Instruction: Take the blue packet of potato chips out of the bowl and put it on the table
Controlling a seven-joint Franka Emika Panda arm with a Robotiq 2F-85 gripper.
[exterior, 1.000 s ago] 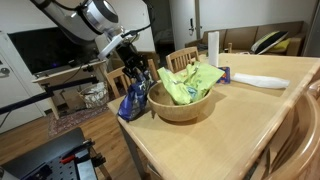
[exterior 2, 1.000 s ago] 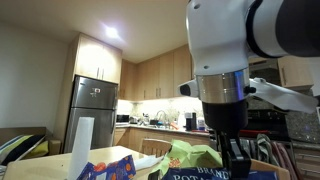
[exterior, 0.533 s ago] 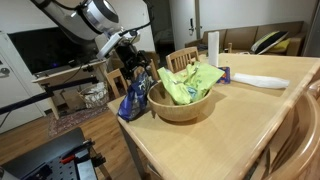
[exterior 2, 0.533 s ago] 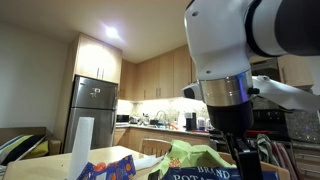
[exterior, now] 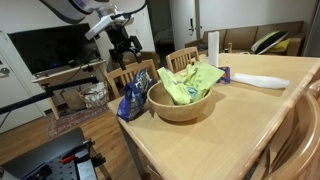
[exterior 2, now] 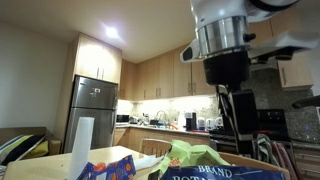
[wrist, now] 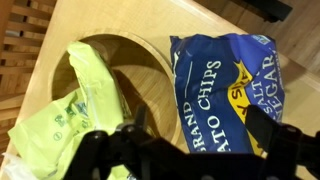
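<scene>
The blue packet of potato chips (exterior: 133,97) stands outside the bowl (exterior: 181,108), leaning on its outer side at the table's (exterior: 225,135) edge. In the wrist view the packet (wrist: 225,85) lies beside the bowl (wrist: 140,72), white lettering up. My gripper (exterior: 124,45) hangs open well above the packet, holding nothing. The wrist view shows the gripper (wrist: 200,130) with its dark fingers spread either side of the packet, apart from it. In an exterior view the gripper (exterior 2: 238,122) is raised over the packet (exterior 2: 215,172).
A lime-green bag (exterior: 190,82) sits in one side of the bowl. A small blue-red packet (exterior: 225,74), a paper towel roll (exterior: 213,45) and a white object (exterior: 260,80) sit farther along the table. Slat-back chairs (exterior: 183,57) stand behind the bowl.
The gripper has opened, let go of the blue packet and risen clear of it. The packet stays leaning against the bowl at the table edge.
</scene>
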